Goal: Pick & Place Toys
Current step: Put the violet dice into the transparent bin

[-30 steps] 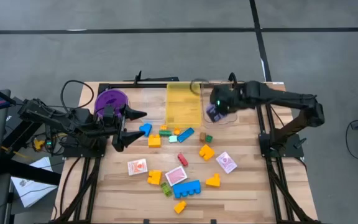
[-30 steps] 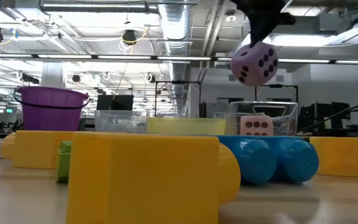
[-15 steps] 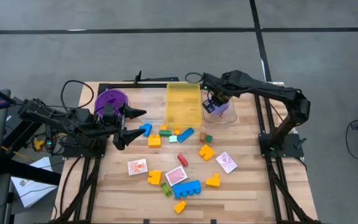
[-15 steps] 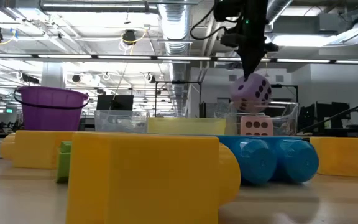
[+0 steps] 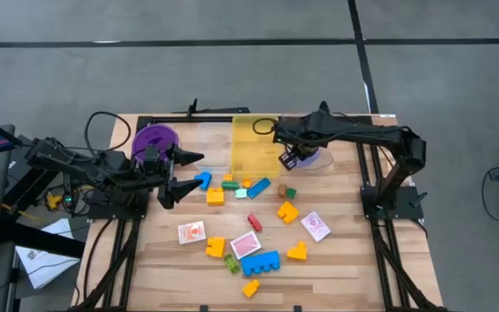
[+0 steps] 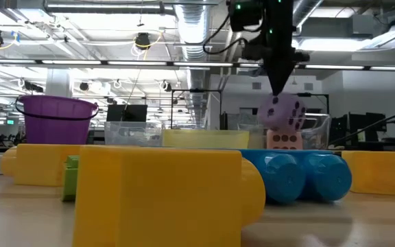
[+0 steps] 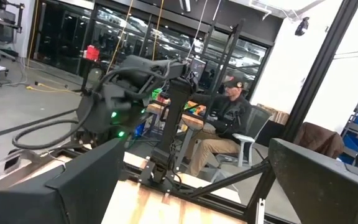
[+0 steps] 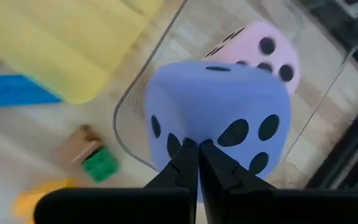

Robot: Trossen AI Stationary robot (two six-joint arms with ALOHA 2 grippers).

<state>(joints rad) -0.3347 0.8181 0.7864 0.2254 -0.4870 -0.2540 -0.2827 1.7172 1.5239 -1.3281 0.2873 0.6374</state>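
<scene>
While a scatter of small plastic blocks and three playing cards [image 5: 192,232] lies across the wooden bench [image 5: 345,260], nearest the front edge sit a blue block [image 5: 261,263] and a yellow block [image 5: 297,252].

Toward nine o'clock, the left gripper [image 5: 180,173] waits high over the bench beside a purple round bowl [image 5: 155,139], its fingers spread wide and holding nothing.

Farther back, toward twelve o'clock, stands a yellow rectangular bin [image 5: 255,143]. Just beside it at one o'clock is a clear bin [image 8: 129,106].

The right gripper [image 8: 197,163] hangs over that clear bin, its fingers pinched together on the skin of a purple foam die [image 8: 219,127]. A pink die [image 8: 260,53] already rests inside the bin, directly beneath.

The pinch looks shallow, catching only a small fold of foam, so the die could slip free early. It also hangs close to the bin wall nearest the yellow bin; if released here it might strike the rim, or bounce off the pink die, and tumble out onto the bench.
</scene>
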